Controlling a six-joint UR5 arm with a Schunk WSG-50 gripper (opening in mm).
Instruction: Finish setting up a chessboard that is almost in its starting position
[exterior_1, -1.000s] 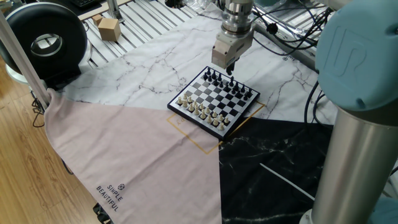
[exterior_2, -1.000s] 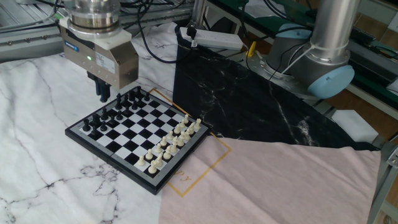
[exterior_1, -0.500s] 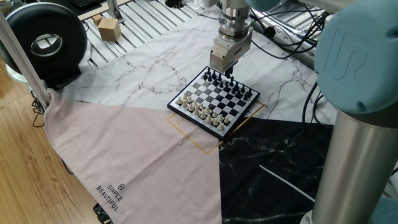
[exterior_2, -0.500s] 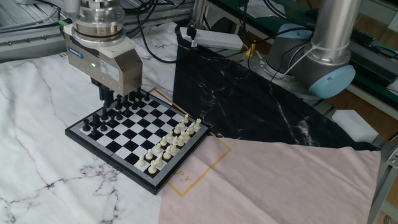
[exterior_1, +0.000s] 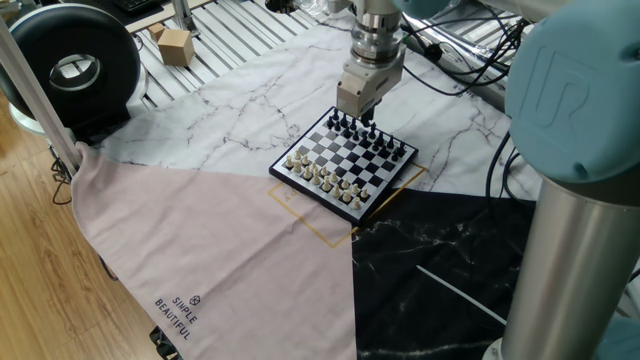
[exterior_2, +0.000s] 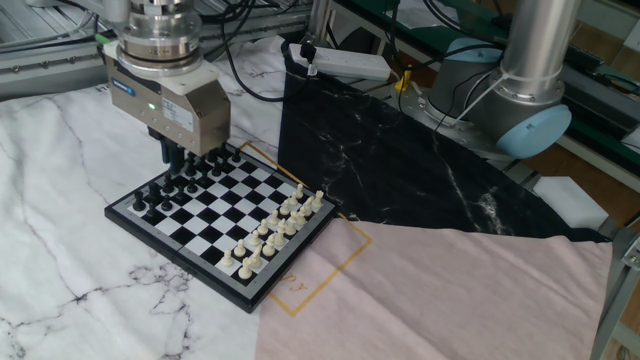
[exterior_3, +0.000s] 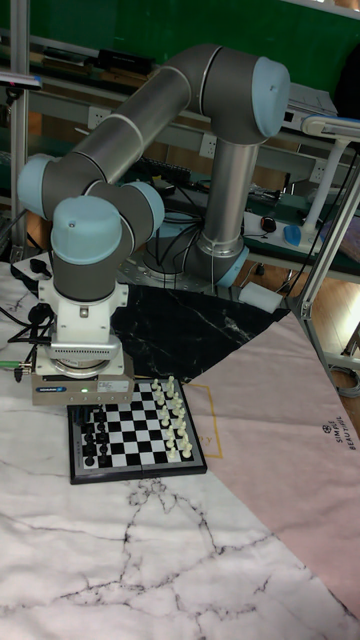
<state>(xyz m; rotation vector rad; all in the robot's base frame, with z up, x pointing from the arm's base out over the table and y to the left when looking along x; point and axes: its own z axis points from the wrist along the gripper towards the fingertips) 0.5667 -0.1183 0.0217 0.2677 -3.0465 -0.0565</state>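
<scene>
The chessboard (exterior_2: 222, 222) lay flat, dark-rimmed, black pieces (exterior_2: 178, 182) under me, cream pieces (exterior_2: 275, 228) opposite. It sat cornerwise to the cloth (square, no long axis). My gripper (exterior_2: 176, 160) hung among the black ranks; whether my fingers pinched anything, I couldn't tell.

chessboard (exterior_2: 222, 222): black-white checks, dark rim | pieces: black, cream | cloth (exterior_1: 230, 230): pink, white marble, black marble

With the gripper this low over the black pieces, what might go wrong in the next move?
1. The gripper hangs right among the tightly packed black pieces at the far edge of the chessboard; a small sideways error could topple neighbours.
2. The pieces are tiny, so a grasp may slip or tilt one.
3. The board lies loose on a cloth; a push could shift it.
</scene>
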